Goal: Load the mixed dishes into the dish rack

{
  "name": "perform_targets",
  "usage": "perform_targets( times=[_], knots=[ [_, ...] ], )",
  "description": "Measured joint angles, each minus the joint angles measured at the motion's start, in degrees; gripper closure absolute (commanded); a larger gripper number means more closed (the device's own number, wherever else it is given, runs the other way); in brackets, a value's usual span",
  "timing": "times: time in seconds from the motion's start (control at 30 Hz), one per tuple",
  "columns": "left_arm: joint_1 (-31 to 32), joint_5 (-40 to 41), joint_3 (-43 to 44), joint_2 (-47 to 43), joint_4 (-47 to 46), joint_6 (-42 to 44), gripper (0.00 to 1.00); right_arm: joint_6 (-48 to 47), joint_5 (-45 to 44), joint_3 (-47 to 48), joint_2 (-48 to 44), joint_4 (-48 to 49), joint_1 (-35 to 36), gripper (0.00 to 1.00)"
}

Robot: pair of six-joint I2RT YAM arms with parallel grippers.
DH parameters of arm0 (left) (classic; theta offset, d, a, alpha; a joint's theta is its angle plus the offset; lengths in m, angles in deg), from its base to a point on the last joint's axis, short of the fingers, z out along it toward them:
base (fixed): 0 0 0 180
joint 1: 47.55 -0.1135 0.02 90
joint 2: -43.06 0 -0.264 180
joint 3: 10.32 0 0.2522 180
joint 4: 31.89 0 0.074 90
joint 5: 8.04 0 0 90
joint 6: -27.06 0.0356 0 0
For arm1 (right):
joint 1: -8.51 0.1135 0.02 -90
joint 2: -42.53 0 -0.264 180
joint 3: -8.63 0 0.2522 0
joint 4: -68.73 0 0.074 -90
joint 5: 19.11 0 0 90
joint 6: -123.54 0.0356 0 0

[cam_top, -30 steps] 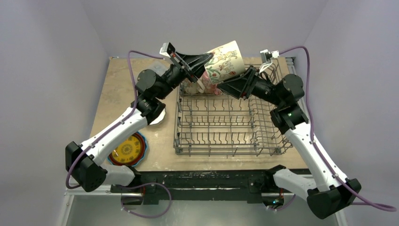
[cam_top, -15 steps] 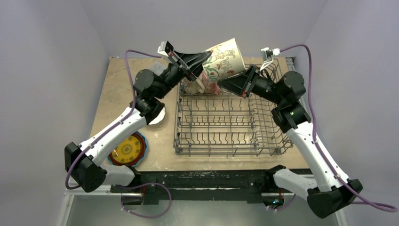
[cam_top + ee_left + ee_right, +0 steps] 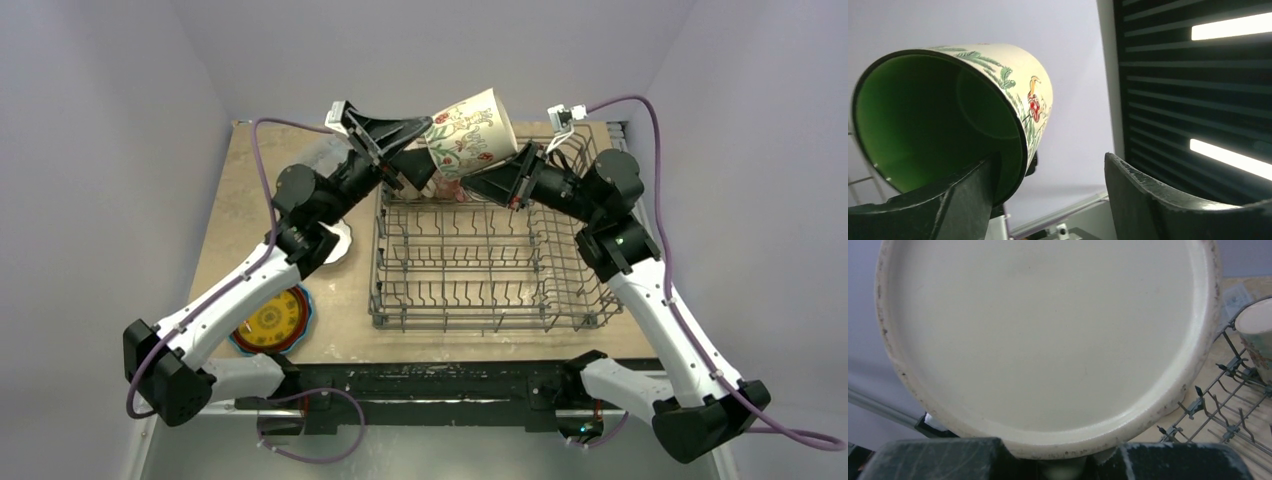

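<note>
A cream mug [image 3: 470, 130] with a flower and bird pattern and a green inside hangs tilted in the air over the back of the dish rack [image 3: 480, 260]. My right gripper [image 3: 472, 183] is shut on it from the right, at its base. In the right wrist view the mug's pale base [image 3: 1048, 330] fills the frame above the right gripper [image 3: 1063, 457]. My left gripper [image 3: 418, 135] stands open at the mug's mouth. In the left wrist view the green-lined rim [image 3: 948, 115] lies against one finger of the left gripper [image 3: 1048, 195] and the other finger stands well apart.
Another cream mug [image 3: 1258, 340] sits at the rack's back edge [image 3: 1233, 405]. A yellow-patterned plate [image 3: 270, 318] lies at the table's front left. A small white bowl [image 3: 338, 242] shows partly under the left arm. The rack fills the table's right half.
My left gripper has opened at the mug's mouth. The right gripper has closed on the mug's base and holds it alone.
</note>
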Motion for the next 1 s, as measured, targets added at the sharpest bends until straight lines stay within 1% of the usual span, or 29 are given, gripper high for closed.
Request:
perform_targets(
  times=[0.03,0.1,0.17,0.2,0.3,0.37,0.43,0.53,0.63,0.77,0.87,1.0],
  knots=[
    [0.0,-0.3,-0.8,-0.9,0.8,0.9,0.2,-0.4,-0.5,0.0,-0.1,-0.7,0.0,1.0],
    [-0.2,-1.0,-2.0,-2.8,4.1,3.7,0.19,-2.1,-1.7,0.0,-0.3,-2.8,0.0,1.0],
    [-0.9,-1.8,-2.1,-5.3,12.0,7.8,0.19,-4.1,-3.2,0.0,-0.8,-5.4,0.0,1.0],
    [-1.3,-2.0,-1.6,-6.8,18.1,10.4,0.19,-5.4,-4.4,0.0,-1.2,-7.1,0.0,1.0],
    [-3.3,-1.1,3.1,-9.7,41.4,18.4,0.19,-9.2,-8.8,0.0,-2.4,-12.2,0.0,1.0],
    [-5.8,0.7,6.2,-10.7,55.0,24.6,0.19,-12.2,-12.0,0.0,-3.1,-15.9,0.0,1.0],
    [-8.2,3.8,7.9,-12.0,66.4,30.3,0.2,-15.1,-14.5,0.0,-3.7,-19.0,-0.1,1.0],
    [-9.6,9.4,8.6,-14.4,77.2,37.4,0.2,-20.7,-18.6,0.0,-3.9,-23.5,0.0,1.0],
    [-9.6,14.6,9.1,-17.3,83.9,44.3,0.2,-27.3,-22.6,0.0,-3.8,-27.1,0.0,1.0],
    [-9.6,18.3,12.5,-17.1,88.1,52.1,0.2,-37.7,-27.3,0.4,-1.7,-30.2,0.0,1.0],
    [-9.6,19.6,17.0,-14.5,90.5,57.7,0.2,-45.2,-30.8,2.1,2.8,-32.2,0.0,1.0],
    [-9.6,20.2,22.8,-10.0,94.0,64.2,0.21,-54.7,-35.3,5.4,11.4,-33.4,-0.3,1.0]
  ],
)
